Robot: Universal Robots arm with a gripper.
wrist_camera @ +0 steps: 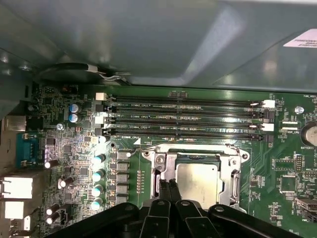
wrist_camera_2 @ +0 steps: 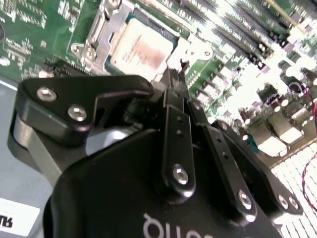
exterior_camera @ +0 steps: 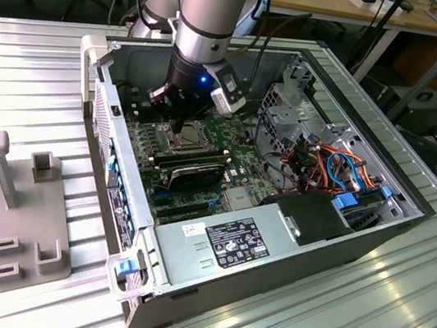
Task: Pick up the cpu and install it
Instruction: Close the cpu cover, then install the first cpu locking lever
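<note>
An open computer case lies on a ribbed metal counter. In the upper middle of the exterior view, the arm's tool hangs down inside the case over the green board. In both wrist views we see the cpu, grey face up, seated inside the square metal-framed socket. The tool's two thin fingers are pressed together with nothing between them, their tips just beside the cpu's edge, above the socket frame

One cpu — four memory slots
</note>
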